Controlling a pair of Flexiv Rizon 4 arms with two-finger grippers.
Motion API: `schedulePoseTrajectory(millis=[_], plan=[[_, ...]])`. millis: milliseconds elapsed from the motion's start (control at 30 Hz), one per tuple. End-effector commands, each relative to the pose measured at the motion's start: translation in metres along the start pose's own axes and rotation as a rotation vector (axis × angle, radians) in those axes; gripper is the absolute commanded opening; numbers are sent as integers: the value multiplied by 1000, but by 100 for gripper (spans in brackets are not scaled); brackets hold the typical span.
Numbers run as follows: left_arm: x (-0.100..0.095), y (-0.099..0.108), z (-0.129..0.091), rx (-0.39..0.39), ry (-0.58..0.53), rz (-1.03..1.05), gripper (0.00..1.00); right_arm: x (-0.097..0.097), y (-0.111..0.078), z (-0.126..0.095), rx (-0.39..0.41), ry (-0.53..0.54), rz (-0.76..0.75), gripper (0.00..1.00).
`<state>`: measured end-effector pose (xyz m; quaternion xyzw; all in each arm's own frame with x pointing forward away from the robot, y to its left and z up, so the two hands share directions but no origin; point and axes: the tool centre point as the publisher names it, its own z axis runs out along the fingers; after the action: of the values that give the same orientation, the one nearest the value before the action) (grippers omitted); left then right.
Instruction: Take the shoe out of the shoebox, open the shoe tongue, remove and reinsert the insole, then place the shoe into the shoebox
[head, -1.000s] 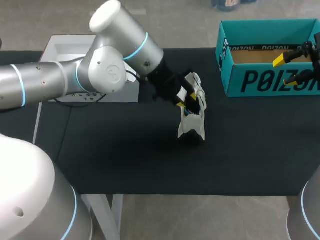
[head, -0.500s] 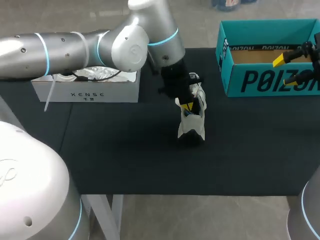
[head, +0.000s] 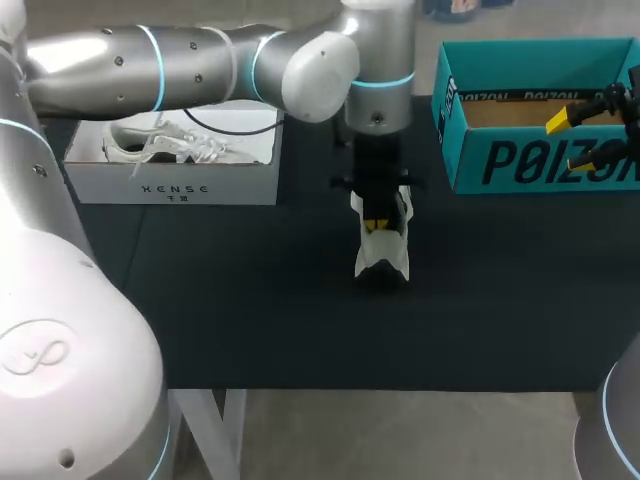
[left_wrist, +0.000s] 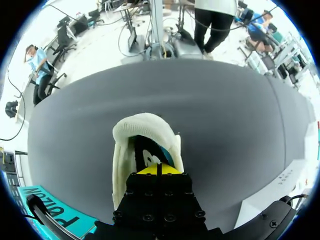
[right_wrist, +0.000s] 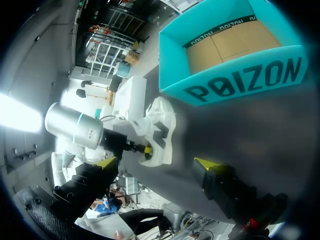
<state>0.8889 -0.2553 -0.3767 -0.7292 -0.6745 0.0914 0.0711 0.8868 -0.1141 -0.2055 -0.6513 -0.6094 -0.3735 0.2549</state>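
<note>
Left arm (head: 200, 58) swung over the shoe (head: 383, 262) on the black table (head: 250, 310).

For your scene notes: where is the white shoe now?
Head view: the white shoe stands left of the teal shoebox, directly under the left gripper.

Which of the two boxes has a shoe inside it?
The white box, holding a white shoe; the teal box shows only bare cardboard.

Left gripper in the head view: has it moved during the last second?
Yes. The left gripper has moved down and closed, and now sits in the white shoe's opening.
</note>
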Motion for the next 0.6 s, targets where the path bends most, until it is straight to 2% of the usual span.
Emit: schedulePoseTrajectory(millis=[33,100,200,300,467,567,600], plan=[[-3,7,8,-21,24,-13,0,0,0,0,1,-3,1,100],[-3,11,2,-77,14,-22,0,0,0,0,1,-3,1,100],[-3,14,-12,-115,12,-23,0,0,0,0,1,-3,1,100],[-1,15,-22,-160,64,-14,0,0,0,0,1,-3,1,100],[-1,17,-19,-196,142,2,0,0,0,0,1,-3,1,100],[-2,16,-9,-171,172,11,0,0,0,0,1,-3,1,100],[-1,15,-6,-132,186,17,0,0,0,0,1,-3,1,100]])
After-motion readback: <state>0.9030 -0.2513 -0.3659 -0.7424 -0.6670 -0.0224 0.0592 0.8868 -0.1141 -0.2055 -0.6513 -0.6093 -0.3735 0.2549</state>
